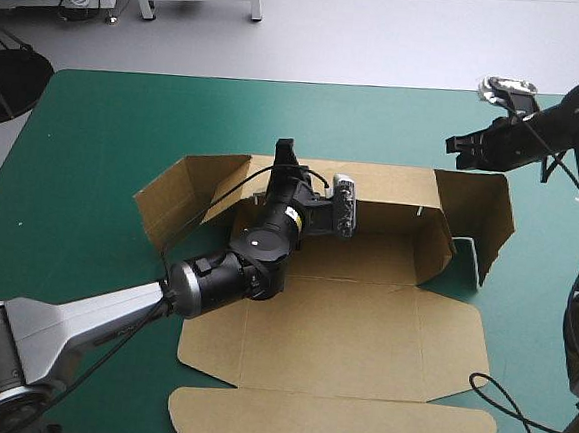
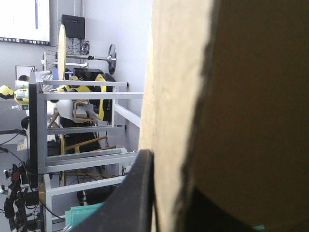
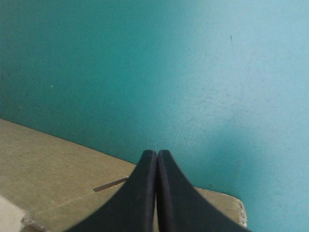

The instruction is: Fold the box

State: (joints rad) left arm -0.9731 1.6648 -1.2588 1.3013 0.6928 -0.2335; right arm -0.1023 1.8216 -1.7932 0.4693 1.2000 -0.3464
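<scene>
From above, the half-raised brown cardboard box point(image 1: 361, 332) is lying mid-table, the left black-finned gripper point(image 1: 286, 152) at its back wall; that wrist's view is showing it clamping the board, likely steadying it upright; the right wrist's view is showing the right gripper point(image 3: 157, 154) pinched together, empty.

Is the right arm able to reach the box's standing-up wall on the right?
Probably yes. The right gripper hangs just past the far end of the box's raised right wall, with nothing between them. Its fingers are shut, so they must open first to grab.
</scene>
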